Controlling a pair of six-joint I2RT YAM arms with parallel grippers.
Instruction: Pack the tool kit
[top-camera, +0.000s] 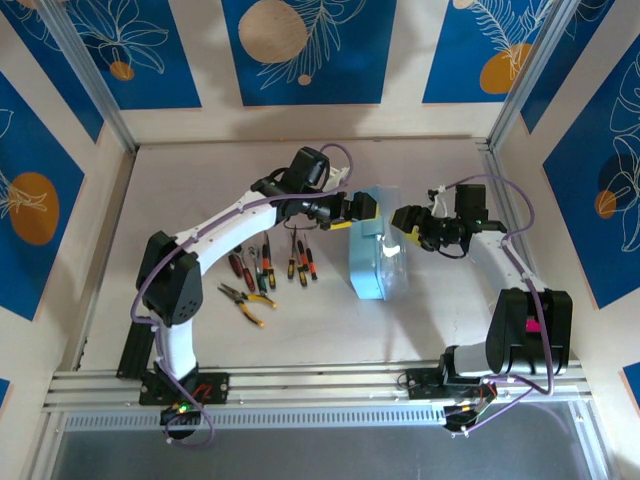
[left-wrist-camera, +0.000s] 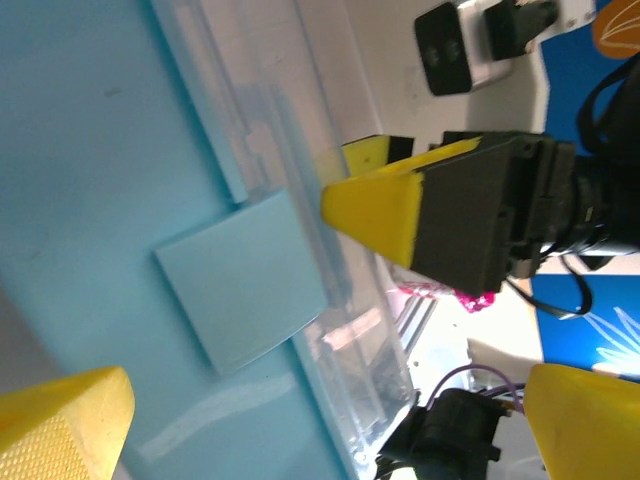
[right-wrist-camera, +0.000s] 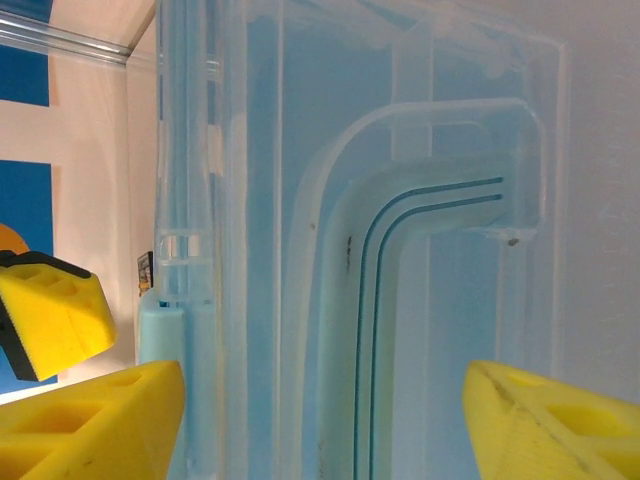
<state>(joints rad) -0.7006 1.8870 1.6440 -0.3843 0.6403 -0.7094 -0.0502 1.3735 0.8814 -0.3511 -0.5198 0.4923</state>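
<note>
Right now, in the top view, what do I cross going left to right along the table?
left arm's black joint → loose screwdrivers → light-blue case → right arm's black joint

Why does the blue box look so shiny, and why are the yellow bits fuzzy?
Top view: a white glare spot sits on the box's clear lid. Left wrist view: the nearest yellow fingers look soft, too close to the lens. Right wrist view: light streaks run down the lid.
</note>
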